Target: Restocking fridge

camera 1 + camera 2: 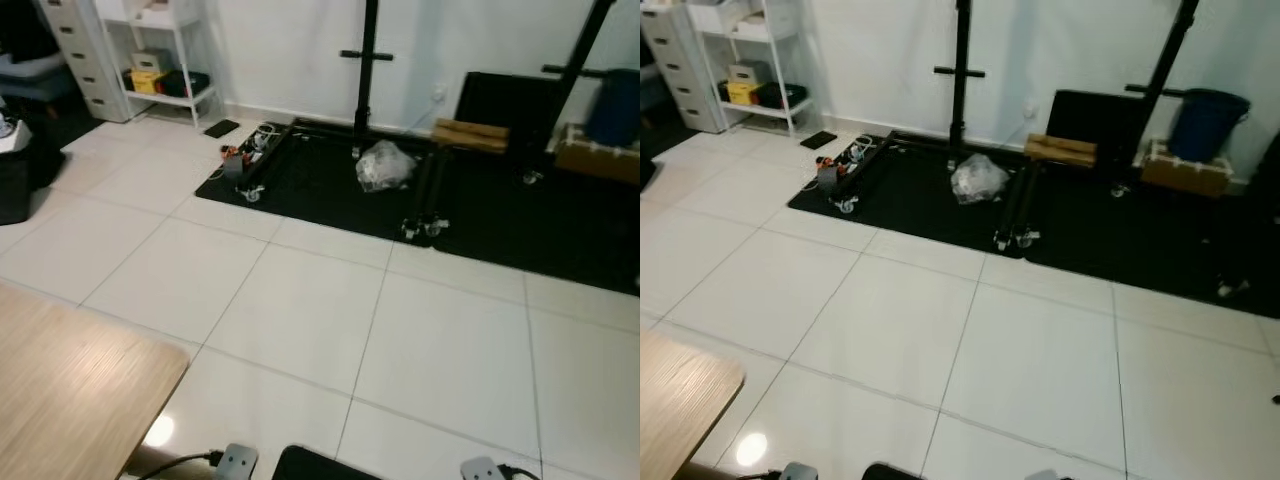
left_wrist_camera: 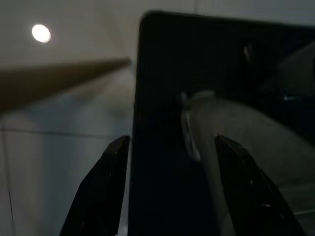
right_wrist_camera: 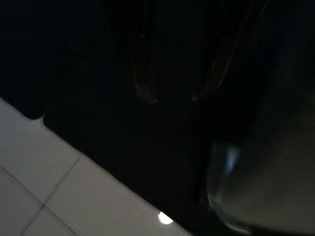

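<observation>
No fridge or groceries are in view; the head views look down on a white tiled floor (image 1: 330, 330). My left gripper (image 2: 171, 143) hangs low beside my dark body, open, with nothing between its black fingers (image 2: 110, 187). In the very dark right wrist view, my right gripper (image 3: 172, 96) hangs over a dark surface next to floor tiles (image 3: 64, 196). Its two dim fingers (image 3: 145, 83) stand apart, holding nothing. Grey parts of both arms (image 1: 237, 462) (image 1: 483, 468) peek in at the bottom edge.
A wooden table corner (image 1: 70, 400) sits at my near left. Ahead, a black mat (image 1: 480, 220) carries black stand poles (image 1: 368, 70), a crumpled plastic bag (image 1: 385, 165) and cables (image 1: 250, 155). A white shelf (image 1: 165, 60) and drawers (image 1: 80, 55) stand far left; a blue bin (image 1: 1205, 120) far right.
</observation>
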Robot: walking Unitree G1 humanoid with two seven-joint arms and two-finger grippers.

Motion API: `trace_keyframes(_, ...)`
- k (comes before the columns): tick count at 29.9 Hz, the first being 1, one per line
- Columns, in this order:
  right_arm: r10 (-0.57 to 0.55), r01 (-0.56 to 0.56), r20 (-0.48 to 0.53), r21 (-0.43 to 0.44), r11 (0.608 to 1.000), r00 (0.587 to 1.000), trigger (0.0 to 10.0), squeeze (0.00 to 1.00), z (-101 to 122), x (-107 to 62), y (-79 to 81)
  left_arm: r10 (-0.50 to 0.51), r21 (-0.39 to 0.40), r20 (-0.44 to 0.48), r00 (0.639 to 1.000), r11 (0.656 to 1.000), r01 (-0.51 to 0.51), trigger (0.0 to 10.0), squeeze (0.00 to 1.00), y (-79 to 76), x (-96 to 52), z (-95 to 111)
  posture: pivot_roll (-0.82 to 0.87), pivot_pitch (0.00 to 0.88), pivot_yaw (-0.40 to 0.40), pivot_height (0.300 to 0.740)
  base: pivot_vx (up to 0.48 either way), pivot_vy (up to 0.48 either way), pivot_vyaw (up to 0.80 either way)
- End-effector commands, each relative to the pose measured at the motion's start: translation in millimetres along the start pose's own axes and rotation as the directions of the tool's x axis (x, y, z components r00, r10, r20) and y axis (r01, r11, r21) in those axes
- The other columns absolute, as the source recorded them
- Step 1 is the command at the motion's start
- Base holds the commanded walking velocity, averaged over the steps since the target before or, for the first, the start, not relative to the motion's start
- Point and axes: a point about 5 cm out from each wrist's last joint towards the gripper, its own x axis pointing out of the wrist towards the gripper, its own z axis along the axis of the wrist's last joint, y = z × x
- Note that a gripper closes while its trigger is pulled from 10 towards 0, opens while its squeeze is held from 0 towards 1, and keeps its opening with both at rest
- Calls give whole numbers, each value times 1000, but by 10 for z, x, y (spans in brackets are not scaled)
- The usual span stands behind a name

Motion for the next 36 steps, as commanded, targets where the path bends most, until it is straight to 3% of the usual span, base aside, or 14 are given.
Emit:
trace_keyframes(1,6,-6,11,-1,1000,1000,10000,0,45,4,22,-9,11,-7,1000,1000,9,10000,0,-18,1,-19,43,0,-14,740,364,0,0)
trace_keyframes(18,-4,4,11,21,1000,1000,10000,0,37,6,34,-15,19,-8,1000,1000,15,10000,0,-23,-1,-30,44,0,-11,740,368,0,0)
trace_keyframes(27,-7,7,2,27,1000,1000,10000,0,34,6,33,-18,19,-4,1000,1000,18,10000,0,-25,2,-16,43,0,-12,740,371,0,-788)
trace_keyframes(36,-14,13,13,30,999,1000,10000,0,52,6,20,-19,21,-1,1000,1000,19,10000,0,-30,4,-6,44,0,-13,740,375,0,0)
